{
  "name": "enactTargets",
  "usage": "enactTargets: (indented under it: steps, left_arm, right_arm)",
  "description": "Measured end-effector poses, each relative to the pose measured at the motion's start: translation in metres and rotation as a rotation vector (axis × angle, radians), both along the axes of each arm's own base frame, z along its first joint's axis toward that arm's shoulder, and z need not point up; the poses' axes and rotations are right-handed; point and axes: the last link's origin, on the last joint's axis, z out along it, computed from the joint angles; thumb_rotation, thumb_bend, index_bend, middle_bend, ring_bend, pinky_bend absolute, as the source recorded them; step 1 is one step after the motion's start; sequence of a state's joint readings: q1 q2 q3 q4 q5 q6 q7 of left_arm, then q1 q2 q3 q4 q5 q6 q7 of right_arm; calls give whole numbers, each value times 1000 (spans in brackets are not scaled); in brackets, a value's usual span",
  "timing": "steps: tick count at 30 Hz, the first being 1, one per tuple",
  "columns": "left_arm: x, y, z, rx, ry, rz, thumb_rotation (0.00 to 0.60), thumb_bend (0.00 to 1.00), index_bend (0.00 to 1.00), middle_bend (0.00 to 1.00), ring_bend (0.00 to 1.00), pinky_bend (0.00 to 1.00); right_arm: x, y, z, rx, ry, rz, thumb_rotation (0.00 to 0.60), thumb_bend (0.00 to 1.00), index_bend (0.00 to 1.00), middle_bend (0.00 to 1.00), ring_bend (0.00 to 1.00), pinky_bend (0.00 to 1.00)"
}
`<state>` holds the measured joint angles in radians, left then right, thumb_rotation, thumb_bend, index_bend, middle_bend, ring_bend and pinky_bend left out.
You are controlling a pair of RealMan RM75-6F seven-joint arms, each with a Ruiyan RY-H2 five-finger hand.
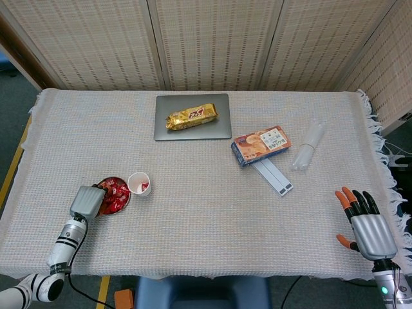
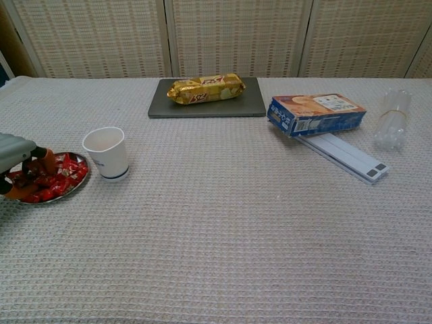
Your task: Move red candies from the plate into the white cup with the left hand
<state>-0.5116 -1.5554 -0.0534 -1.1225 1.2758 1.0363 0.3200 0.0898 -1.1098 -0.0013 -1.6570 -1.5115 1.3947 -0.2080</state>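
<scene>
On pale woven tablecloth (image 1: pixel 206 212), my left hand (image 1: pixel 87 201) curls into heaped red wrapped candies (image 2: pixel 57 177) on the small metal plate (image 2: pixel 75 184); whether it grips one, I can't tell. Some red shows in the white paper cup (image 1: pixel 139 183) alongside; most remain.

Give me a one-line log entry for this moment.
left hand: fingers down in red candies on plate | white cup: upright beside plate | right hand: open, idle

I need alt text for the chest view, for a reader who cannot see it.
The left hand reaches into a plate of red candies beside a white cup. Behind lie a gold snack pack on a grey tray and a blue box.
</scene>
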Motion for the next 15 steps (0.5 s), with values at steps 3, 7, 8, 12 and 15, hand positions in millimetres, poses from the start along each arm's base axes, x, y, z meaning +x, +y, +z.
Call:
enactTargets:
  steps: [3,7,8,12,15]
  left_arm:
    - [-1,0,0,5,0,-5,600,377,481,458,472,1000]
    - [-2,1,-1,4,-1,-7,600,403,517,506,501,1000]
    - [-2,1,-2,2,-2,-6,600,411,530,519,510,1000]
    - [-3,1,-2,-2,-6,-1,600,450,579,575,542,1000]
    - [-2,2,0,5,-11,-5,600,481,619,629,586,1000]
  right_arm:
    - [0,0,0,2,1,-1,600,64,0,0,0,0]
    - [0,0,-1,3,2,-4,600,64,0,0,0,0]
    - [0,0,-1,3,2,-4,600,64,0,0,0,0]
    - [0,0,-1,3,1,-4,600,64,0,0,0,0]
    - [0,0,-1,3,2,-6,600,64,0,0,0,0]
